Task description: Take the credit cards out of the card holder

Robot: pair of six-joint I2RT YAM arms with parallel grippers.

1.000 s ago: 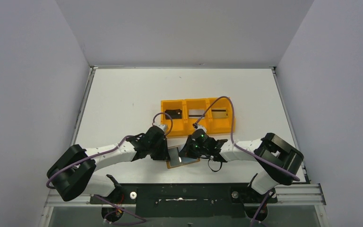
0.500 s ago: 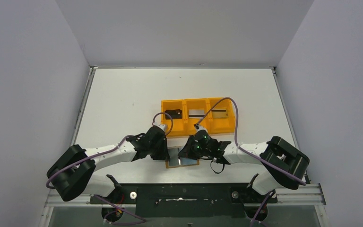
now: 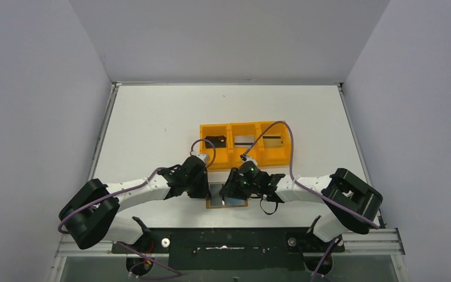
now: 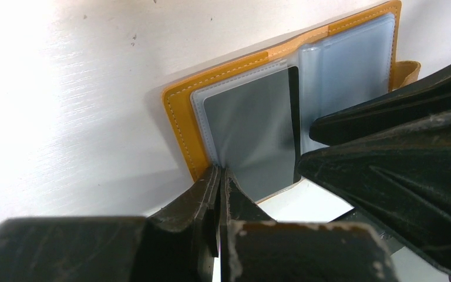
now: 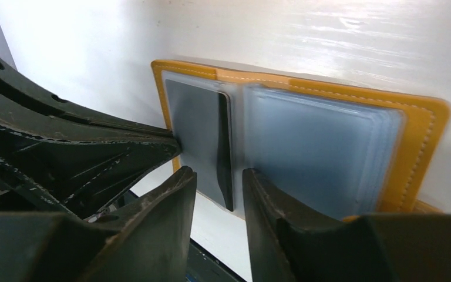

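An orange tray (image 3: 273,155) sits just behind. The holder (image 4: 179,117) lies open, a dark card (image 4: 252,135) in one pocket. The left gripper (image 4: 219,171) is pinched tight at its edge. The right gripper (image 5: 218,171) gapes over the card.

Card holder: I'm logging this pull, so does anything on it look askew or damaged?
Only this: the dark card sits partway out of its clear pocket, its bare edge poking toward the fold of the open card holder. No tear or spill shows.
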